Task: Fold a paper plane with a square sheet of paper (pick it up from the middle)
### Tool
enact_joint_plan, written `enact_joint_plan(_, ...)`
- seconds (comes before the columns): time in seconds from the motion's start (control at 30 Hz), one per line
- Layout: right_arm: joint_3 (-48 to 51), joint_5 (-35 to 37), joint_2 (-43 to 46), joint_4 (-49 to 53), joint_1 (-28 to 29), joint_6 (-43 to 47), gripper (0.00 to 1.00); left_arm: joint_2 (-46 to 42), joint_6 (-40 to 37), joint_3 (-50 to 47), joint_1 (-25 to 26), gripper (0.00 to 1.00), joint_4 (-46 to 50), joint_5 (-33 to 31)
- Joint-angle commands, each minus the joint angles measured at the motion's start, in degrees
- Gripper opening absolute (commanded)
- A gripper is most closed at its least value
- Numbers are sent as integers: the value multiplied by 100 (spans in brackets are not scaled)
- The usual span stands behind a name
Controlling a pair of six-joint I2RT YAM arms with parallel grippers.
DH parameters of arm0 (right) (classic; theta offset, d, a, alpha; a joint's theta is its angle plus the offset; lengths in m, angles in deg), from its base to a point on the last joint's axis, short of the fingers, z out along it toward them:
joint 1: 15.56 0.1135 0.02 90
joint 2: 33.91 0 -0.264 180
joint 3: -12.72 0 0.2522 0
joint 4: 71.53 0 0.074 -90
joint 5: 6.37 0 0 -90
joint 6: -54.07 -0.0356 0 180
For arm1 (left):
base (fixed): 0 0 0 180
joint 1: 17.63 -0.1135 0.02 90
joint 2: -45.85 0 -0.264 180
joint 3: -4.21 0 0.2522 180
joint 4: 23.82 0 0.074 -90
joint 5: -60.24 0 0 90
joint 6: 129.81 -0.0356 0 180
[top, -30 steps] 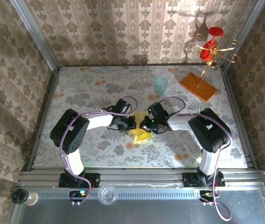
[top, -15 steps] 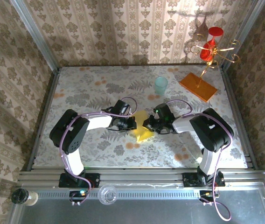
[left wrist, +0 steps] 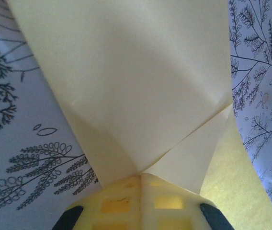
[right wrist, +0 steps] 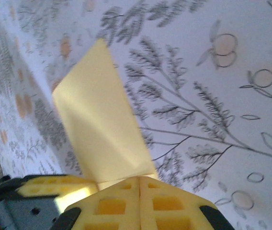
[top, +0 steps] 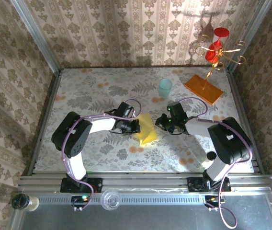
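Top view: the folded yellow sheet of paper (top: 145,130) lies mid-surface (top: 93,91) between the two arms. The left tool (top: 135,126) meets its left edge, and the wrist hides the exact contact. The right tool (top: 161,122) sits just beside the paper's right side with a strip of patterned cloth between them; its tips are too dark to read here. A pale teal cup (top: 165,87) and an orange slab (top: 196,86) stand well apart at the back.

Left wrist view: the left tool (left wrist: 141,179) is clenched on the sheet (left wrist: 141,86), with two flaps converging at its tips. The paper's far end is cut off by the frame.

Right wrist view: the right tool (right wrist: 140,184) is clenched pad to pad. The sheet (right wrist: 100,124) lies ahead, blurred, its near corner hidden behind the tips.
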Motion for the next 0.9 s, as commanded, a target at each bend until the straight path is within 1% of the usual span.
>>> enact_joint_plan(0.0,-298,33,213,551,152,480,8,462,-618,33,-24,0,976,-251)
enact_joint_plan(0.2,-516,-331,-140,688,444,601,8,600,-1495,668,-49,0,1322,30)
enact_joint_plan(0.4,-710,-705,-652,679,604,730,7,760,-2079,1059,-153,0,1728,211)
enact_joint_plan(0.63,-810,-1087,-997,316,732,568,7,790,-2129,1145,-227,0,1682,343)
enact_joint_plan(0.87,-746,-1122,-1221,167,807,459,7,825,-2088,1180,-236,0,1576,389)
